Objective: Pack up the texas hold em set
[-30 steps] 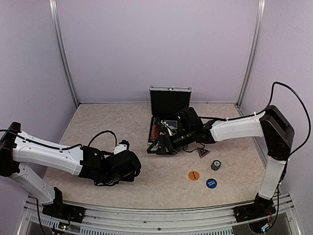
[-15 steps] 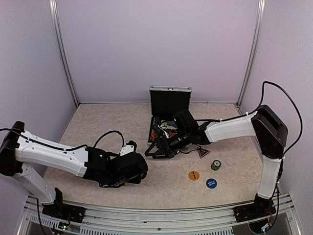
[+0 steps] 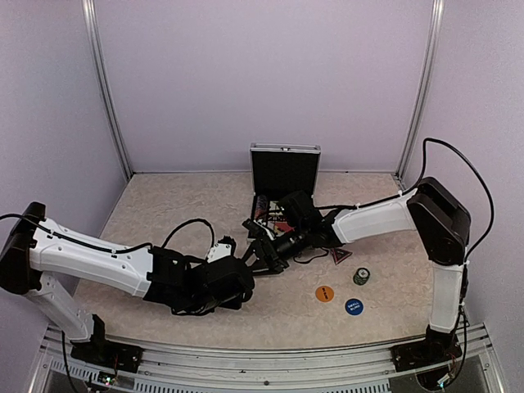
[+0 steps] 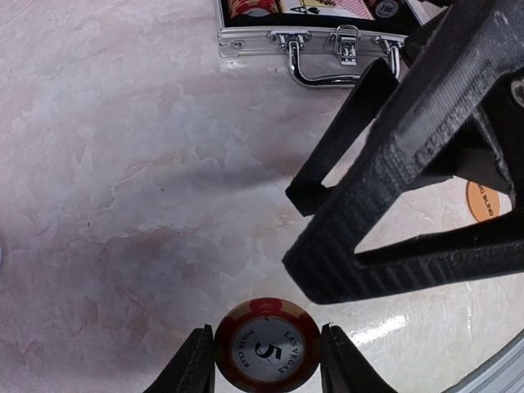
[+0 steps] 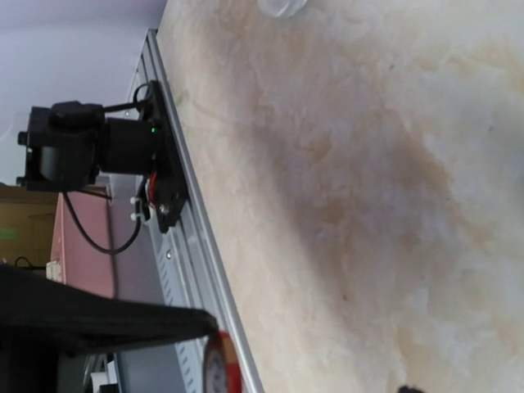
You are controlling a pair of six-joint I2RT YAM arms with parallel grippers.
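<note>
The silver briefcase (image 3: 284,168) stands open at the back centre, black-lined, with cards and red chips in its base (image 3: 264,211); its latched front edge shows in the left wrist view (image 4: 327,39). My left gripper (image 3: 248,266) (image 4: 267,360) is shut on a red "5" poker chip (image 4: 267,354), held above the table. My right gripper (image 3: 262,252) (image 4: 296,231) is open just beyond the chip, fingers (image 4: 385,164) spread. In the right wrist view the chip's edge (image 5: 219,370) sits beside one finger (image 5: 98,319).
On the table right of the grippers lie a dark triangular marker (image 3: 341,255), a green and white chip (image 3: 361,276), an orange disc (image 3: 325,293) (image 4: 485,201) and a blue disc (image 3: 354,307). The metal front rail (image 5: 188,246) runs along the near edge.
My left gripper has moved right with the chip. My right gripper has moved left and down from the case front, so the two now meet.
</note>
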